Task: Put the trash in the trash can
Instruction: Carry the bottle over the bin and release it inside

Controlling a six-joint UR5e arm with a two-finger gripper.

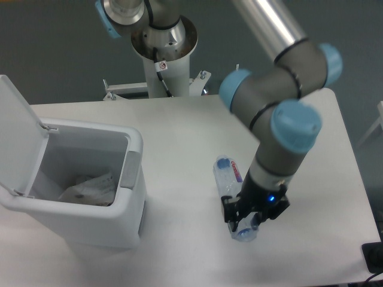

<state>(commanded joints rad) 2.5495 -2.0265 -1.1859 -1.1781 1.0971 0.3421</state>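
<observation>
The crushed clear plastic bottle, with its red-white label and a blue cap end low down, hangs slanted well above the table right of centre. My gripper is shut on its lower end, the fingers on either side of it. The trash can stands at the left with its flip lid swung up and open. A crumpled whitish wrapper lies inside it. The gripper is well to the right of the can.
The arm's pedestal rises at the back centre of the table. A black object sits off the table's front right corner. The arm's elbow and wrist hang over the right half of the table.
</observation>
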